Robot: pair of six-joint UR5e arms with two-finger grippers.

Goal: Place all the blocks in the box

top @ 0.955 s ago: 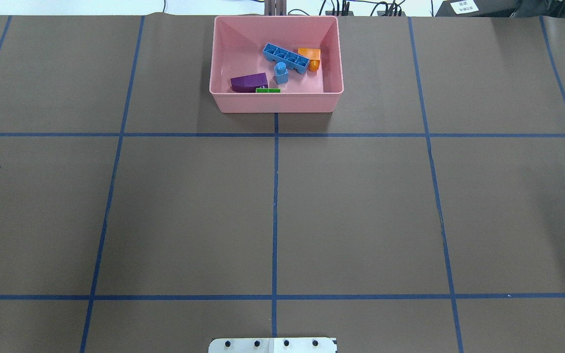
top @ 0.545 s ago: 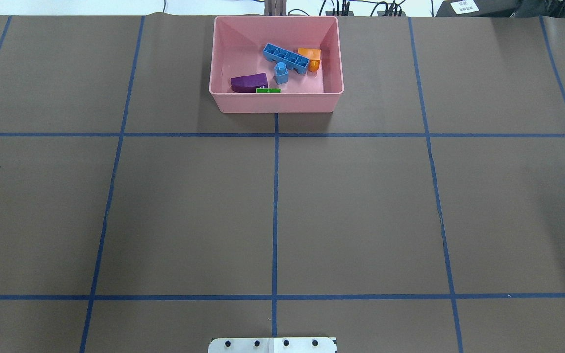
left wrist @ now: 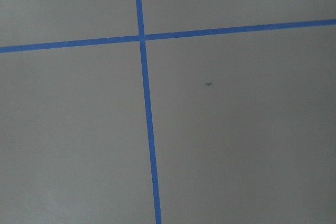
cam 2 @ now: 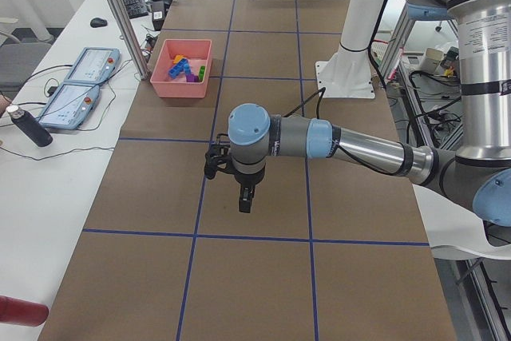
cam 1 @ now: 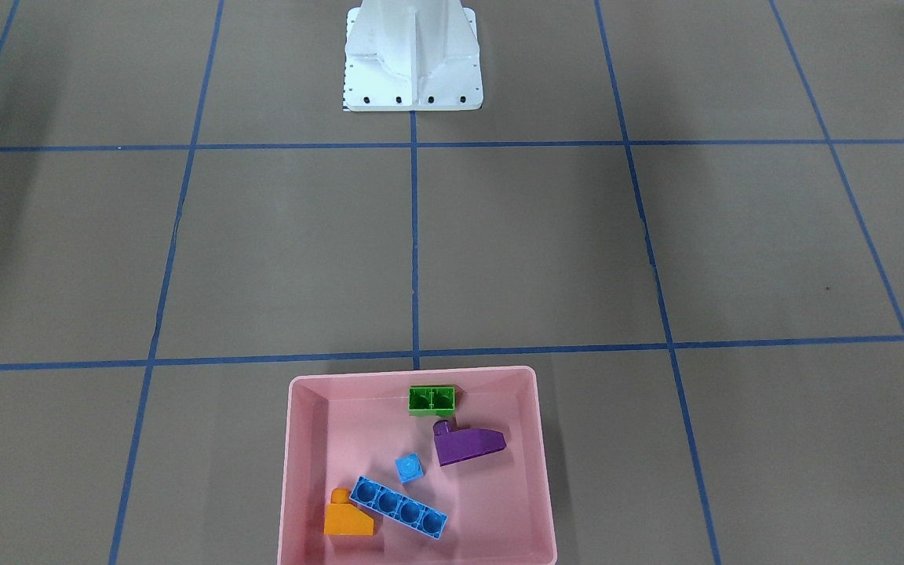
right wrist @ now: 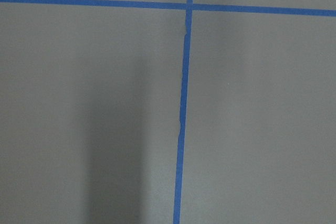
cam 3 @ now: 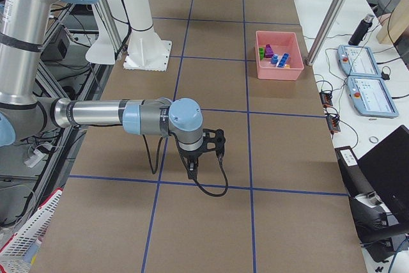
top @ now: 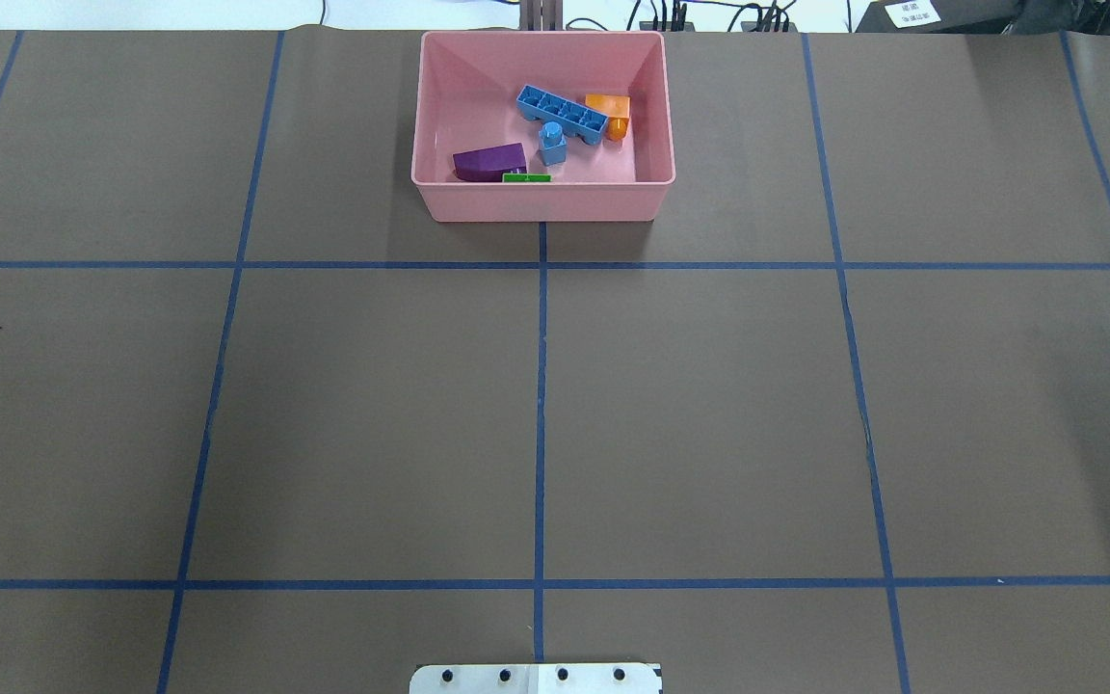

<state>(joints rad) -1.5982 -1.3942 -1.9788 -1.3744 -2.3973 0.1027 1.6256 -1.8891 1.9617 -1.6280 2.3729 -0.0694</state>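
The pink box [top: 542,200] stands at the table's far middle edge. All five blocks lie inside it: the long blue brick [top: 562,115], the tiny blue brick [top: 552,145], the purple sloped brick [top: 489,161], the orange sloped brick [top: 610,109] and the green brick [top: 526,177] against the near wall. The front-facing view shows the box [cam 1: 295,471] with the same bricks. My left gripper [cam 2: 244,197] hangs over bare table, far from the box [cam 2: 182,89]. My right gripper [cam 3: 192,169] does likewise. I cannot tell whether either is open or shut.
The white robot base [cam 1: 413,63] stands at the table's near edge. Blue tape lines grid the brown table. A side bench beyond the box holds teach pendants [cam 2: 80,77] and a black bottle [cam 2: 30,129].
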